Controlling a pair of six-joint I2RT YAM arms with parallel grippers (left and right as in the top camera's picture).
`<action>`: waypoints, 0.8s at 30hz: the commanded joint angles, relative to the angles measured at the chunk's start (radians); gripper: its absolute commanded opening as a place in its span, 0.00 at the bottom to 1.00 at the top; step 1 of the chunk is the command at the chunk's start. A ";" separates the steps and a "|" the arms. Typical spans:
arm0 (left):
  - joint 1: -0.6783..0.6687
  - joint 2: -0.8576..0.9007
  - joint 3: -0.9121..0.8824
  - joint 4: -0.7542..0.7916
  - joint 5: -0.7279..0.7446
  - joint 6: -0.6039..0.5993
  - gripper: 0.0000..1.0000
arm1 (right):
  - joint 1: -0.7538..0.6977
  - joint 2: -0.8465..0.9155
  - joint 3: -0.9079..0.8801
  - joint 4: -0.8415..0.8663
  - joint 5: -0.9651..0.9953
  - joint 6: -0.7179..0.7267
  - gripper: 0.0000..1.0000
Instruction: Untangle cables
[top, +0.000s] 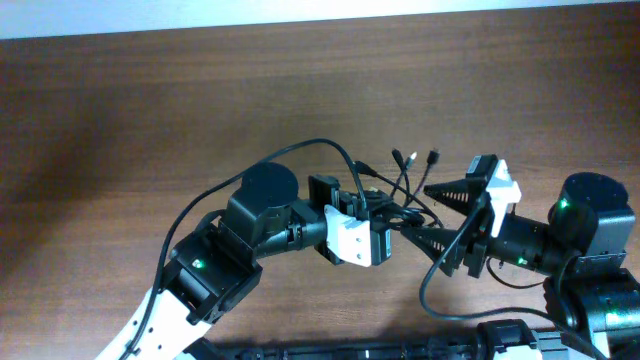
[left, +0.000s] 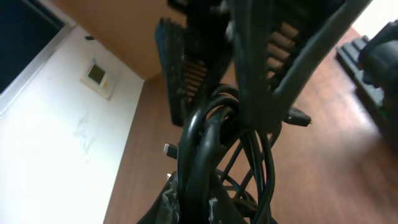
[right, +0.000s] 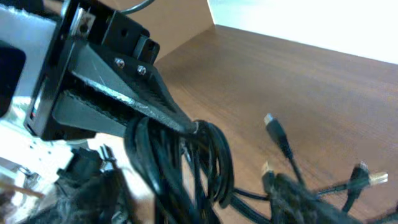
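One cable bundle (right: 186, 162) in left gripper (left: 217, 106); right gripper (top: 420, 211) agape; four plugs (right: 273, 129)

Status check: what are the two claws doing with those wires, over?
Left gripper shut on the cables. Right gripper open, fingers either side of the bundle. Cables bunched together, plugs hanging loose. Nothing else in the way.

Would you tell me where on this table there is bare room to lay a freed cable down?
The table is bare along its whole far side, beyond the cables, and at the far left, outside the left arm. The near middle is crowded: the left gripper is shut on the cables, with the open right gripper close by.
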 joint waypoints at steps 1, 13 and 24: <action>0.001 -0.007 0.012 0.014 0.066 0.013 0.00 | -0.001 -0.006 0.006 0.002 -0.024 -0.019 0.46; 0.001 -0.007 0.012 0.013 0.111 0.012 0.44 | -0.001 -0.006 0.006 0.002 -0.036 -0.045 0.04; 0.105 -0.014 0.012 0.058 -0.276 -0.624 0.96 | -0.001 -0.006 0.006 0.002 0.108 0.034 0.04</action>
